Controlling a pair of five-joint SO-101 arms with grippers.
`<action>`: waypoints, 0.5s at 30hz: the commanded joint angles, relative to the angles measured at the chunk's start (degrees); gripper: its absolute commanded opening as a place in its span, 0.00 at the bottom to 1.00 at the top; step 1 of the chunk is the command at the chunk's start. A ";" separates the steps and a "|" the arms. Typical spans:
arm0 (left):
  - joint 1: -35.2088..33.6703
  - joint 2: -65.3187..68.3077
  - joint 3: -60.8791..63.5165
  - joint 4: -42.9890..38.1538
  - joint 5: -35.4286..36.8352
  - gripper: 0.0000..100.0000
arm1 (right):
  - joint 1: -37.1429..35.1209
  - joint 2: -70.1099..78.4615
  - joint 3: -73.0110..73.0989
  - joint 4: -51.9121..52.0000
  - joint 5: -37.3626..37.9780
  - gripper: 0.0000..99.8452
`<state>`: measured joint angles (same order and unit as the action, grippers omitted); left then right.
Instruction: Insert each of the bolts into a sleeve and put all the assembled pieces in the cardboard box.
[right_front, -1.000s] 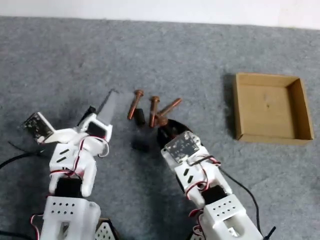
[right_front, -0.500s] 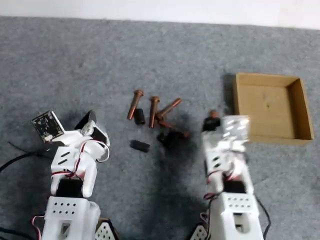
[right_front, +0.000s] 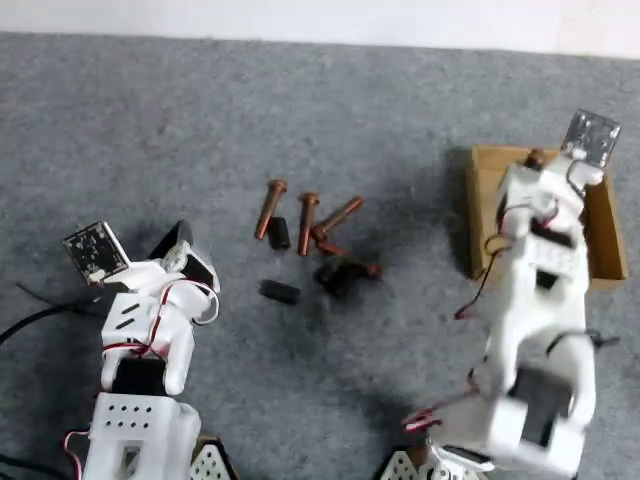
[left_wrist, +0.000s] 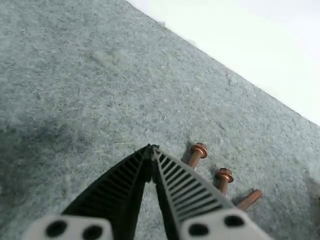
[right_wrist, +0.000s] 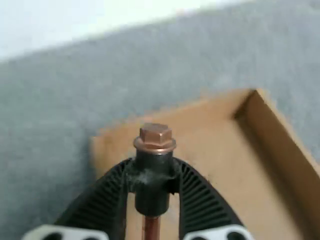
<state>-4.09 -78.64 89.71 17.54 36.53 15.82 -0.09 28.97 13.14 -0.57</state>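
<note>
Comparing with one second ago, I see that the right arm has left the pile in the middle of the table. Half a second ago it was halfway across. Now the right gripper hangs over the cardboard box, which lies at 3 o'clock from the pile. Its fingers are closed on a black sleeve with a copper bolt through it. The hexagonal head of the bolt sits on one end of the sleeve, and the shank comes out at the other end. In the high view the piece is over the inside of the box, close to its 12 o'clock wall. I cannot tell how far it is from the box floor.

One second ago the left arm was stretched toward the pile. By half a second ago it had drawn back, and since then it has not moved. The left gripper is at about 8 o'clock on the table and points toward 1 o'clock. Its fingers are pressed together at the tips with nothing between them.

On the grey mat the loose bolts lie in a small fan in the middle, and one more bolt lies at 4 o'clock from them, touching a dark sleeve. A single loose sleeve lies apart at 7 o'clock from the fan. All of these are where they were half a second ago.
</note>
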 joint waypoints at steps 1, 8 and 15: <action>-0.31 -0.66 0.13 -1.32 -0.35 0.01 | 1.63 6.29 -10.15 8.75 -0.62 0.07; 1.10 -0.66 0.40 -1.32 -0.44 0.01 | -1.27 3.74 -14.20 20.53 -0.62 0.27; 1.10 -0.66 0.40 -1.32 -0.44 0.01 | -13.41 -19.74 -0.31 22.99 -0.62 0.27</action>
<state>-3.91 -78.64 90.59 17.54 36.53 8.70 -7.38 22.81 35.56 -0.57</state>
